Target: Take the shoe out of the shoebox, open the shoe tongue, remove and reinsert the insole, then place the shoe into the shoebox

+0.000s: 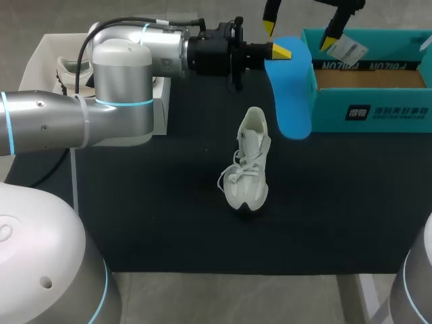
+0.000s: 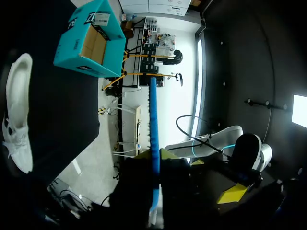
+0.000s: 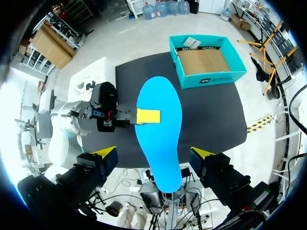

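Observation:
My left gripper (image 1: 281, 50) is shut on the front part of a blue insole (image 1: 291, 91), which it holds up in the air beside the teal shoebox (image 1: 368, 101). In the left wrist view the insole (image 2: 154, 120) shows edge-on, pinched between the fingers of my left gripper (image 2: 154, 157). The white shoe (image 1: 248, 162) lies on the black mat below, laces up. My right gripper (image 1: 299, 34) hangs open above the insole. Its own view looks down on the insole (image 3: 158, 129), which sits between the wide-spread tips of the right gripper (image 3: 153, 153) without touching them and hides the shoe.
The open shoebox (image 3: 206, 62) stands at the mat's far right, showing a brown cardboard floor inside. A white box (image 1: 47, 50) holding another shoe sits at the far left, behind my left arm. The black mat (image 1: 169, 216) covers the table's middle.

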Robot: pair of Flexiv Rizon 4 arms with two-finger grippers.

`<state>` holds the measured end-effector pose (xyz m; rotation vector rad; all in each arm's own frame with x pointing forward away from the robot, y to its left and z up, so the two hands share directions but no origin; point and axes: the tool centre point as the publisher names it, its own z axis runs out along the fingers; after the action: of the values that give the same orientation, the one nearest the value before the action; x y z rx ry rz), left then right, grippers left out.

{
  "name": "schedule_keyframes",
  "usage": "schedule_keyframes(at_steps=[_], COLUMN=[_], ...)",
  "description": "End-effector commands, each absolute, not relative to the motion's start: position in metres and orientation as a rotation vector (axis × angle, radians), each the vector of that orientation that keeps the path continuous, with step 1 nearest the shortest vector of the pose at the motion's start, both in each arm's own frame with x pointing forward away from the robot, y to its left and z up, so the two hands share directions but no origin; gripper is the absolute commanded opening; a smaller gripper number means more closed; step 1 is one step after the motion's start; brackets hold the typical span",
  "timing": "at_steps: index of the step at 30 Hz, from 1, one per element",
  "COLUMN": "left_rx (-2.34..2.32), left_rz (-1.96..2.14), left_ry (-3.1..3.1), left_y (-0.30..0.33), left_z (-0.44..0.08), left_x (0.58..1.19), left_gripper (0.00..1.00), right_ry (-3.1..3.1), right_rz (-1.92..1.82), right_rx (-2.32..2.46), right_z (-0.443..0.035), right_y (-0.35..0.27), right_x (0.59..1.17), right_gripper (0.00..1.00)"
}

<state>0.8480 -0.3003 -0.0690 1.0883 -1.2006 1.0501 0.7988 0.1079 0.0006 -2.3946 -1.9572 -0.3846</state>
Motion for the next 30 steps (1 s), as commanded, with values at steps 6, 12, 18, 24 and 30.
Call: schedule_keyframes(at_steps=[6, 12, 18, 24, 30], left_rx=[1.088, 1.088, 1.088, 1.088, 1.088], left_rz=[1.048, 1.048, 1.048, 1.048, 1.048], left_ry=[-1.203, -1.203, -1.203, -1.203, -1.203], left_y=[-0.300, -0.300, -0.300, -0.300, -0.300], left_z=[-0.069, -0.069, -0.069, -0.069, -0.069], left_x=[0.849, 0.849, 0.849, 0.849, 0.849], left_gripper=[0.00, 0.00, 0.00, 0.00, 0.00], right_ry=[-1.926, -1.908, -1.908, -1.908, -1.762], right_rz=[-0.886, -0.968, -0.968, -0.968, -1.207], right_rx=[-2.087, -1.958, -1.958, -1.958, -1.858], right_z=[-0.006, -0.001, -0.001, -0.001, -0.014], right_y=[0.065, 0.060, 0.060, 0.060, 0.057], right_x=[0.782, 0.780, 0.780, 0.780, 0.782], right_gripper=[1.00, 1.00, 1.00, 1.00, 1.00])
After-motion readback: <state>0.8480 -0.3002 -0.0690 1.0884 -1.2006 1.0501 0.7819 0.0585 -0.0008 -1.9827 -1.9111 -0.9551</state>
